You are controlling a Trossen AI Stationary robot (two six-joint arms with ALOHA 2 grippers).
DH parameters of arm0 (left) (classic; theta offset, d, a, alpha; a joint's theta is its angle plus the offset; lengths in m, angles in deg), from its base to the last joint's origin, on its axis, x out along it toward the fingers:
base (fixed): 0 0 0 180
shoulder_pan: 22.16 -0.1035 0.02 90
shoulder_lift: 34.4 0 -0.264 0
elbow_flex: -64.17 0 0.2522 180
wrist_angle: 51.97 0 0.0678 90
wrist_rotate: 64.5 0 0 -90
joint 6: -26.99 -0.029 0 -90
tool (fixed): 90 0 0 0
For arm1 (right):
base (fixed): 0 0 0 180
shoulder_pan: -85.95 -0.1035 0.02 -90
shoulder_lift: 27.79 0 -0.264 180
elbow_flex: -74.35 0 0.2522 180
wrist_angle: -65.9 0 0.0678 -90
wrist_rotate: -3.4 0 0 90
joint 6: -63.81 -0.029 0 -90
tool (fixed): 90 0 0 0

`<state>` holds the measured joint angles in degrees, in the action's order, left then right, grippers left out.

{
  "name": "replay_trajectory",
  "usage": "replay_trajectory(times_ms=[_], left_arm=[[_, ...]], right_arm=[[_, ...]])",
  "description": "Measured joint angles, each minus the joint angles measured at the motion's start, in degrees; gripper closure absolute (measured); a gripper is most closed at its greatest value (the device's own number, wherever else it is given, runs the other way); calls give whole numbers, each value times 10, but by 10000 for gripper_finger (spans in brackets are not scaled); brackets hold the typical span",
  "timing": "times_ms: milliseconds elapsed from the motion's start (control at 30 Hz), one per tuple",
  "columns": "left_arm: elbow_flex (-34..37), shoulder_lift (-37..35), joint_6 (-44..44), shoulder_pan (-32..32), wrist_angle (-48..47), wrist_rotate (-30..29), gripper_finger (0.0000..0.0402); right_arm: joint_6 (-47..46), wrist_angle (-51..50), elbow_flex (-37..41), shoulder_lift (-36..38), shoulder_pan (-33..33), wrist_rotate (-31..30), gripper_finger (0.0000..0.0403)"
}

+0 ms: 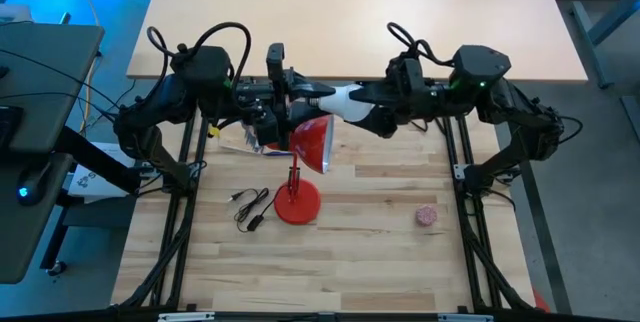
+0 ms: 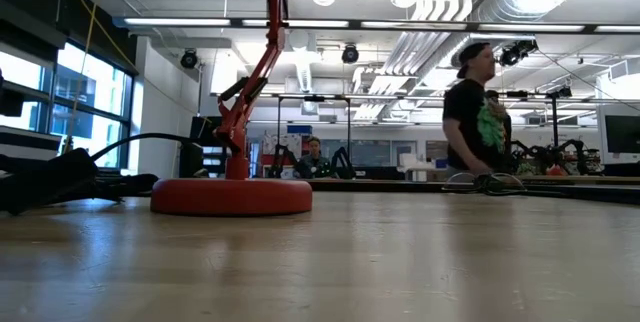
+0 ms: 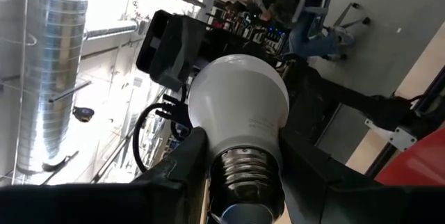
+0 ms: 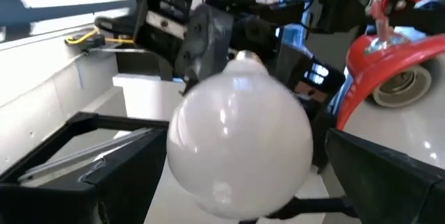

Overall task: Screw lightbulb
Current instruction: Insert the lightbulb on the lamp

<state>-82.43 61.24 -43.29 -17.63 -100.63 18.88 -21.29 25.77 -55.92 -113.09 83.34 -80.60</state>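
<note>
Though glossy, pear-shaped white lightbulb [image 3: 240,109]

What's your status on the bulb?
Left end effector shut on bulb base. Right end effector open around the globe. Lamp socket empty, nothing blocking.

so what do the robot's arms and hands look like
Both arms are dark, near black, built of chunky jointed segments with black cables looping over their rear joints. The right arm shows a small green light near its elbow housing. The left hand and right hand each end in two flat dark fingers, matte and blocky.
</note>
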Motion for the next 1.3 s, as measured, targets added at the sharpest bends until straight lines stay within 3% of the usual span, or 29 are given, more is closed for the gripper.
replay_trajectory(times_ms=[567,1067,1300], left_arm=[[0,0,-4,2,-8,0,273],[0,0,-34,2,-9,-3,273],[0,0,-59,2,-9,-21,273]], right_arm=[[61,10,0,0,0,-17,19],[20,9,0,-3,0,12,23],[14,9,0,-3,0,16,45]])
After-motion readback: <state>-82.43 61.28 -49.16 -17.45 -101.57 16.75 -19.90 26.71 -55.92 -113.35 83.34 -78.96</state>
